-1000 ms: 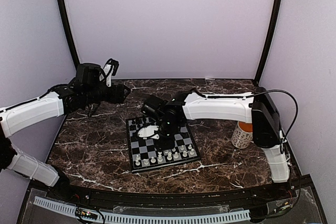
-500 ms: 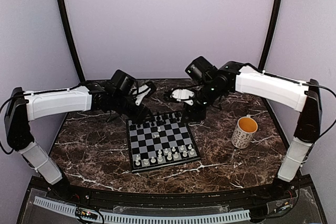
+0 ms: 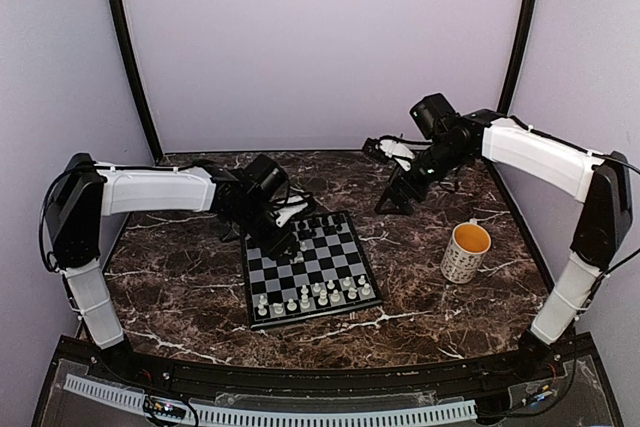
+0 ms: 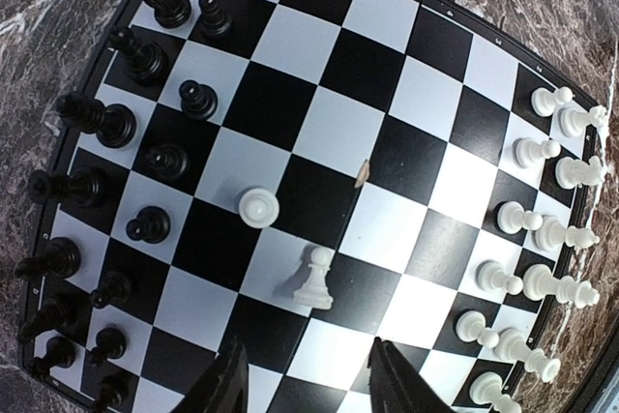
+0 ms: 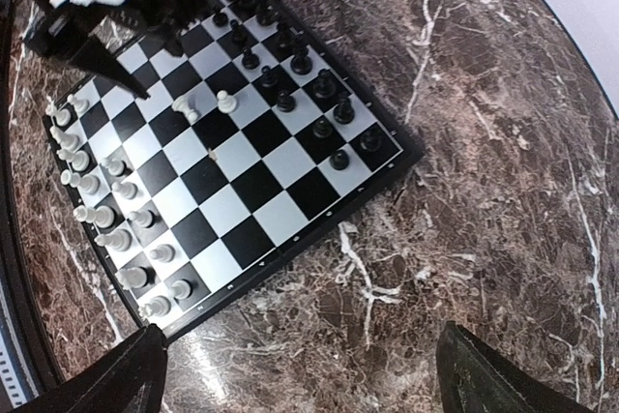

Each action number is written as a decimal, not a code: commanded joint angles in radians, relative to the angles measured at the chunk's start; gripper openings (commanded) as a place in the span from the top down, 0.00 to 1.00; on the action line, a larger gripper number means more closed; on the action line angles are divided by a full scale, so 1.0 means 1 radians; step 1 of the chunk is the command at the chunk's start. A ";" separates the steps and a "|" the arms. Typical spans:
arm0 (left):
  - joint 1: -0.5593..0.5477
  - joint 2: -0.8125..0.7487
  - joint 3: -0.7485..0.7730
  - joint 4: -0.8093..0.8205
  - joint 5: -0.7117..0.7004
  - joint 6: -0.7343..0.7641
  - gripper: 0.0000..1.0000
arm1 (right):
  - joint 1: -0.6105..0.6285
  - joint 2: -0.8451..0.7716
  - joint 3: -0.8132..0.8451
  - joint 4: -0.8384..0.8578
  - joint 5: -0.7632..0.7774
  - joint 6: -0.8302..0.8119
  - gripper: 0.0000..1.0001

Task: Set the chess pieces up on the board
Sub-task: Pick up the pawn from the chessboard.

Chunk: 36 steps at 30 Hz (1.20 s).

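Your left pincer (image 4: pixel 308 381) hangs empty, fingers apart, over the middle of the small square black-and-white checkerboard (image 4: pixel 406 74), likely for the two tiny white chessmen (image 4: pixel 314 278) stranded there. Your right pincer (image 5: pixel 309 374) is spread wide beyond the checkerboard's right edge.

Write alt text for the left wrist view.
The board fills the frame: black pieces line the picture's left edge, white pieces its right, and two stray white pieces sit mid-board. The left end effector hangs open near the closer one.
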 commanded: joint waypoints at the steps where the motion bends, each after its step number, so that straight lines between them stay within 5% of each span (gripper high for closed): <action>1: -0.005 0.024 0.039 -0.048 -0.003 0.017 0.55 | -0.010 0.002 0.033 0.016 -0.075 0.016 0.01; 25: -0.046 0.144 0.069 -0.022 -0.033 0.013 0.71 | -0.010 0.007 0.055 0.038 -0.049 0.093 0.02; 30: -0.054 0.149 0.065 -0.025 -0.066 0.017 0.77 | -0.011 -0.016 0.036 0.087 0.098 0.114 0.01; 36: -0.061 0.149 0.066 -0.021 -0.087 0.022 0.82 | -0.055 -0.039 0.004 0.146 0.105 0.174 0.01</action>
